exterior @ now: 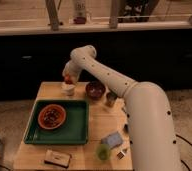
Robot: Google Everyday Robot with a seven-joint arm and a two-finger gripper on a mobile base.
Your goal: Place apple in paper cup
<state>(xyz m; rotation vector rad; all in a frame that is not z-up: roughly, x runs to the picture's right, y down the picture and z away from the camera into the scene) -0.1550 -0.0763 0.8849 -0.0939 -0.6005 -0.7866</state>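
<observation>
Your gripper [68, 78] hangs directly over the paper cup [68, 89] at the table's far left, jaws opening to let go of the apple [68, 80]. Finish the release, then pull the arm away.

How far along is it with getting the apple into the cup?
Done: the apple is picked up and carried to the far left of the table, directly over the cup. In hand: the gripper is letting go of it at the cup's mouth. Left: finishing the release and pulling the arm away; the apple is being let go now.
</observation>
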